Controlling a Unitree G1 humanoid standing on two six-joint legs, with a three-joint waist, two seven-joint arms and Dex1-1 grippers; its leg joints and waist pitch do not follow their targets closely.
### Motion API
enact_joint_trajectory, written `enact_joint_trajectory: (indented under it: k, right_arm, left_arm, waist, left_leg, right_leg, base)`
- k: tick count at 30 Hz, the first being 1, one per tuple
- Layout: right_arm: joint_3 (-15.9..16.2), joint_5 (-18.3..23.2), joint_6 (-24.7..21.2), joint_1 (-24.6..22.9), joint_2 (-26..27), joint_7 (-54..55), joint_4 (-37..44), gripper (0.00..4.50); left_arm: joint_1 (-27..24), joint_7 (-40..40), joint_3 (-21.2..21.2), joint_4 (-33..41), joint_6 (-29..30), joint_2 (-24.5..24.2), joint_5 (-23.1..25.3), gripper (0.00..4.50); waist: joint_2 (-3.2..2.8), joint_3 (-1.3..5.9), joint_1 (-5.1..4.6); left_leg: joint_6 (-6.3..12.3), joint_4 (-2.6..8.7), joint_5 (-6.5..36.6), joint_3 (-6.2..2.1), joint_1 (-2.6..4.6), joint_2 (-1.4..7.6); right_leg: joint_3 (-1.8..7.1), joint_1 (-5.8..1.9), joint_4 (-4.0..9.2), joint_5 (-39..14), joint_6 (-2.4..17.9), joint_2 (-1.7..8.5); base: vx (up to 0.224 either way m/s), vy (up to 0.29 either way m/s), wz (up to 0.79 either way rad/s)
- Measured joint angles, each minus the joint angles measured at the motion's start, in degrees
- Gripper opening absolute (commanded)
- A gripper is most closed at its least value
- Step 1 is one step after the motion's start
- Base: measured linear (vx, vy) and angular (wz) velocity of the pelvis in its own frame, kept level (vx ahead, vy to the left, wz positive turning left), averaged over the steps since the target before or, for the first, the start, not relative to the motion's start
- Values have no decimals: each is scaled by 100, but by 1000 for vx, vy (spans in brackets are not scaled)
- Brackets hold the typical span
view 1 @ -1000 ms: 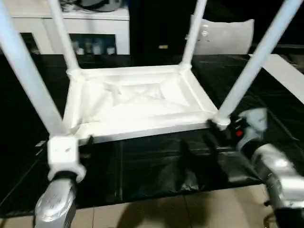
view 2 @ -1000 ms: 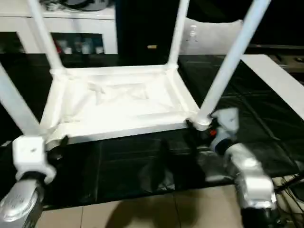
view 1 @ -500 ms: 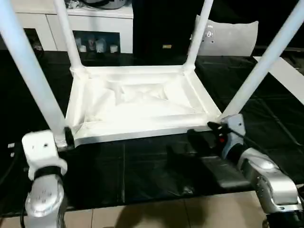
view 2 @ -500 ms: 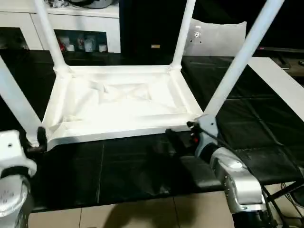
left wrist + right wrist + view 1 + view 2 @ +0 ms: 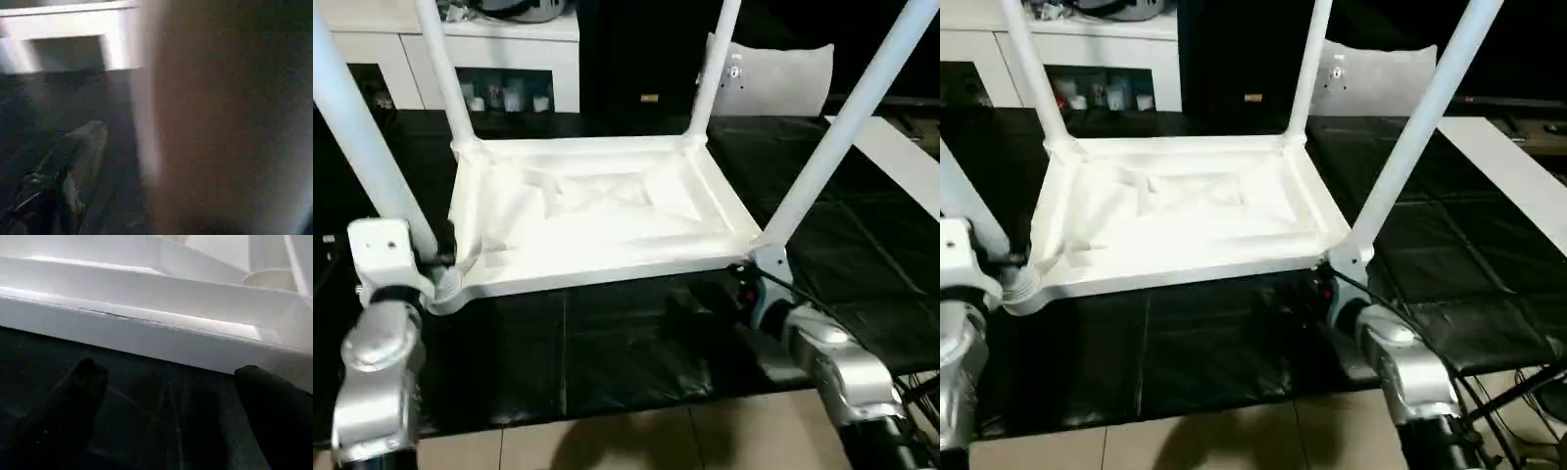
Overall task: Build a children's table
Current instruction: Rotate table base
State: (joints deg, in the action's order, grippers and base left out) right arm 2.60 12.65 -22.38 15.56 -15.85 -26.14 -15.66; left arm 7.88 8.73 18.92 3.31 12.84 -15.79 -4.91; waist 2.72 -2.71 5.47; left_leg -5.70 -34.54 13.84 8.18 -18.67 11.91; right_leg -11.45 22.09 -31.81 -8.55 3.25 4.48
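On the black work surface [image 5: 636,343]:
Children's table [image 5: 592,211]: upside down, ribbed underside up, all four legs standing in the corner sockets.
Left gripper [image 5: 450,257]: at the table's near left corner beside that leg; fingers spread wide.
Right gripper [image 5: 171,396]: fingers spread wide, empty, just before the table's near rim by the right corner.
White cabinet [image 5: 460,59]: beyond the table.

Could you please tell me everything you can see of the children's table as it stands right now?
The children's table is all white, plastic by its look, and lies upside down on a black surface, its ribbed underside facing up. Four long tubular legs rise from round sockets at the corners, leaning outward. The left gripper is at its near left corner and the right gripper, fingers spread wide, is just short of the near edge by the near right corner. Whether either touches it cannot be told.
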Motion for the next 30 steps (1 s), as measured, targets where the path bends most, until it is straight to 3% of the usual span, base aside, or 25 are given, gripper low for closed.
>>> enact_joint_trajectory:
  k: [4,7,13,21,25,30]
  right_arm:
    - [-34,-39,126,349,51,99,-606,450]
    - [-114,-133,281,682,48,116,-1253,450]
    - [-175,-237,772,1256,39,117,-2358,450]
    - [-171,-386,1190,1615,172,-44,-3201,450]
    - [-139,-433,1437,1683,334,-195,-3427,450]
    - [-69,-504,1638,1884,466,-320,-3644,450]
  left_arm:
    - [131,1355,-70,-194,81,-276,-729,448]
    - [38,2507,-253,-194,354,-871,-1166,448]
    - [-50,3991,-600,-168,1178,-1393,-1962,448]
    - [-15,4603,-1323,528,1869,-1191,-2677,448]
    - [95,4619,-1879,962,2220,-824,-2929,448]
    - [323,4404,-2205,1175,2724,-240,-3298,448]
  waist:
    - [0,0,67]
    - [-1,-2,107]
    - [39,-1,110]
    - [75,-3,84]
    - [91,-5,-25]
    - [105,-11,-160]
  left_leg:
    - [-14,0,-4,13,24,1]
    - [-21,2,-8,23,39,-1]
    - [-21,1,-7,97,67,-14]
    - [-29,-4,-14,140,64,-12]
    - [-29,-4,-15,149,64,-9]
    - [-33,-1,-18,154,59,-4]
  right_leg:
    - [14,2,-29,-4,6,2]
    - [29,2,-40,-4,9,2]
    - [127,36,-91,-4,10,6]
    - [167,88,-136,-3,24,5]
    - [177,96,-140,-2,26,-1]
    - [189,114,-145,-1,32,-17]
  base:
    - [0,0,0]
    - [0,0,0]
    - [0,0,0]
    - [0,0,0]
    - [0,0,0]
    - [0,0,0]
